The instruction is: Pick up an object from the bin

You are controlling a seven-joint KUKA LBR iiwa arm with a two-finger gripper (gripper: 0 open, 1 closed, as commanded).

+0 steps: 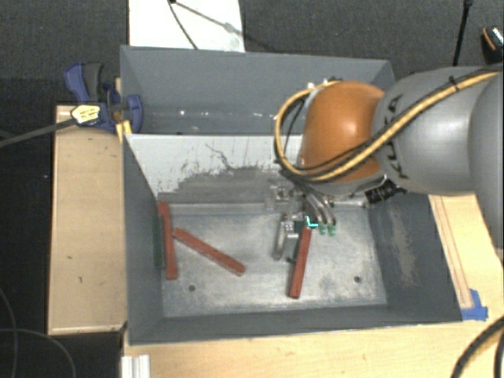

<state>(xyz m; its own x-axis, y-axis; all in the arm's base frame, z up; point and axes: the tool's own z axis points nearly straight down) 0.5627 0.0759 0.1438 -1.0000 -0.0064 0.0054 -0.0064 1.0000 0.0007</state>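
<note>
My gripper (293, 241) hangs over the right middle of the bin floor, below the orange cover. A reddish-brown stick (298, 264) lies there, running from the fingers down toward the front. Its upper end sits right at the fingertips, beside one metal finger (282, 242). Whether the fingers clasp that end is hidden. A second reddish-brown stick (208, 251) lies slanted in the left middle of the floor. A third one (167, 241) lies along the left wall, next to a dark strip.
The arm and its orange cover with cables hang over the bin's back right. Scuffed marks cover the rear slope.
</note>
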